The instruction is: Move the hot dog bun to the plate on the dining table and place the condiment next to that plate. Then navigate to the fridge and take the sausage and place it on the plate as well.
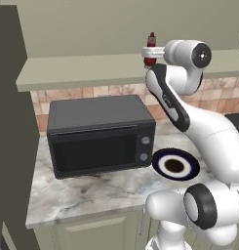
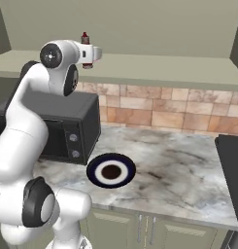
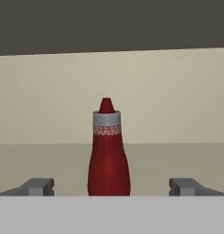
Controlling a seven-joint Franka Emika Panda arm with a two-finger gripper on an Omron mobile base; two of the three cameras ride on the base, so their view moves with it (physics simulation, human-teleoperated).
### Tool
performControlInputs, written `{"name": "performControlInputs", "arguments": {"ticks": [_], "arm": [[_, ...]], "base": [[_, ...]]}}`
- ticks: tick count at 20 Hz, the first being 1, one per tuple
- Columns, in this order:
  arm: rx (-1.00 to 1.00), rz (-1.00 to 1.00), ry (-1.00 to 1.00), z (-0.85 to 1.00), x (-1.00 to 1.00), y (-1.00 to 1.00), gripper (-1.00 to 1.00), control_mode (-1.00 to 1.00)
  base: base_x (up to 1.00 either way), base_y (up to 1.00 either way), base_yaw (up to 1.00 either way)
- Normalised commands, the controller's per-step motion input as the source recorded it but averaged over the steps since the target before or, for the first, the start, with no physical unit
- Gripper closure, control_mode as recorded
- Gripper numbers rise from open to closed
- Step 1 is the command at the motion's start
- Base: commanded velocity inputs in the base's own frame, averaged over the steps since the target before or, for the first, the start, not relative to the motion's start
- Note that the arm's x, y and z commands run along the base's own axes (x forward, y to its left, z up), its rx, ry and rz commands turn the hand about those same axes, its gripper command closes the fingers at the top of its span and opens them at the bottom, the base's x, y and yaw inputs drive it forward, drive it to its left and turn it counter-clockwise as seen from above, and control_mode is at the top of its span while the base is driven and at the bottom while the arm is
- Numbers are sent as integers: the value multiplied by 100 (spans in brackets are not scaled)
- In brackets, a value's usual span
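Hand view looks straight at the condiment (image 3: 108,155): a red bottle with a pale collar and a red tip, standing upright on a pale ledge against a beige wall. The two grey fingertips (image 3: 36,186) stand wide apart, one on each side of the bottle, with clear air between each tip and the red body. Nothing is gripped yet.

In the left base view the arm reaches up and back, and the hand (image 1: 151,52) is level with the condiment (image 1: 150,43), which stands on the shelf (image 1: 82,71) above the tiled backsplash, well above the desk (image 1: 96,188). On the desk below sit a black microwave (image 1: 100,134) towards its left end and a dark blue plate (image 1: 175,165) with a white ring near the front edge; that plate is not the one the task names.

The step in hand appears to be the grasp of the bottle. To do it well, the hand should probably come forward until the tips pass either side of the widest part of the body, below the collar, since the neck narrows and would give a poorer hold. The bottle looks centred between the tips, so little sideways correction seems needed. The squeeze should be even, as a tall narrow bottle could tip backwards if one tip meets it first. Lifting straight up before pulling back would likely keep its base from dragging along the shelf's front edge.
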Motion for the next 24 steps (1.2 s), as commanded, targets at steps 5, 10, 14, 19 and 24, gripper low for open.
{"name": "performControlInputs", "arguments": {"ticks": [5,10,14,19,24], "arm": [[0,0,0,-3,21,17,-100,-100],[0,0,0,0,18,10,-100,-100],[0,0,0,0,17,0,-100,-100],[0,0,0,-3,20,0,-100,-100],[0,0,0,-5,21,0,-100,-100]], "base": [[0,0,0],[0,0,0],[0,0,0],[0,0,0],[0,0,0]]}}
